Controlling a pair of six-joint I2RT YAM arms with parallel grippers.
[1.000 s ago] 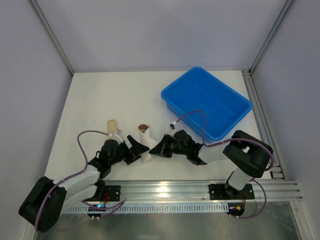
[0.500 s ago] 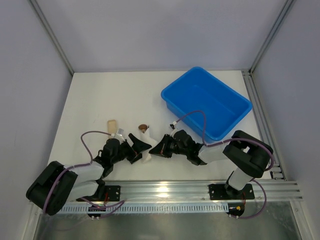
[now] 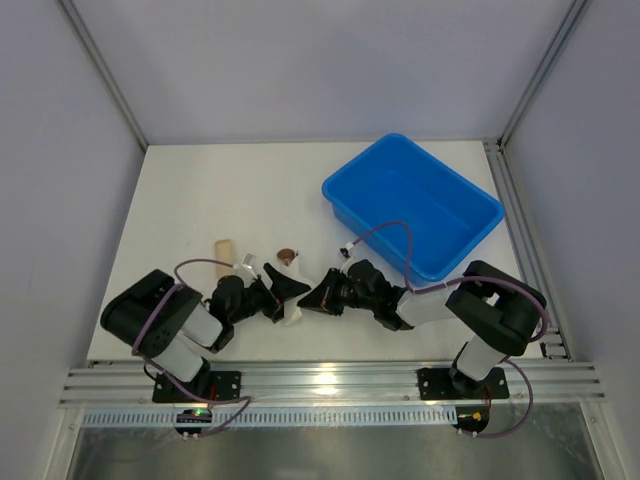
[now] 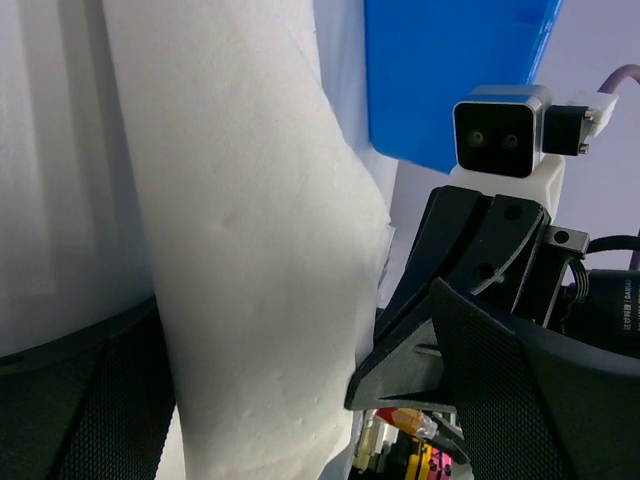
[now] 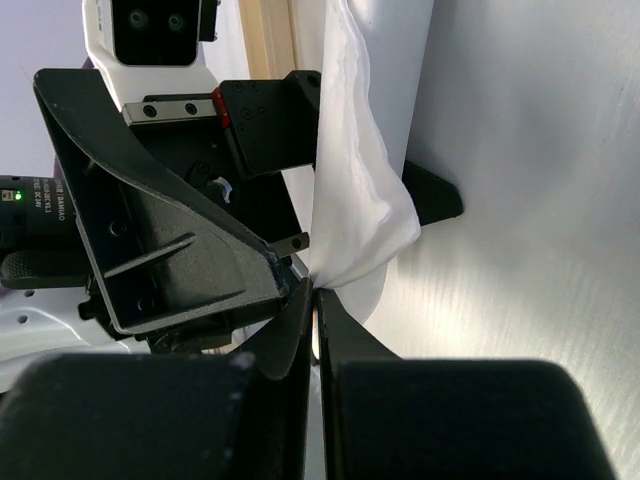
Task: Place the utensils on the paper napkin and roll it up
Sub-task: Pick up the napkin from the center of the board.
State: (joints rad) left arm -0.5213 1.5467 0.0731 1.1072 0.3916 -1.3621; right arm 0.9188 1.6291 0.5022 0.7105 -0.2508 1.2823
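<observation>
The paper napkin point(image 3: 293, 309) lies rolled into a white tube near the table's front, between my two grippers. A gold-brown utensil end point(image 3: 287, 256) pokes out of its far end; the rest of the utensils is hidden. My left gripper point(image 3: 279, 295) is open and straddles the roll point(image 4: 250, 250), with its fingers point(image 4: 530, 390) standing wide on either side point(image 4: 270, 320). My right gripper point(image 3: 313, 298) is shut, pinching a corner of the napkin point(image 5: 360, 200) at its tips point(image 5: 316, 290).
A blue bin point(image 3: 412, 205) stands at the back right, close behind the right arm. A tan wooden block lies behind and left of the left gripper. The aluminium rail point(image 3: 330, 385) runs along the near edge.
The left arm has folded up and drawn in toward the roll, and its gripper has shifted slightly right along it. The right gripper keeps its pinch and has not moved.
</observation>
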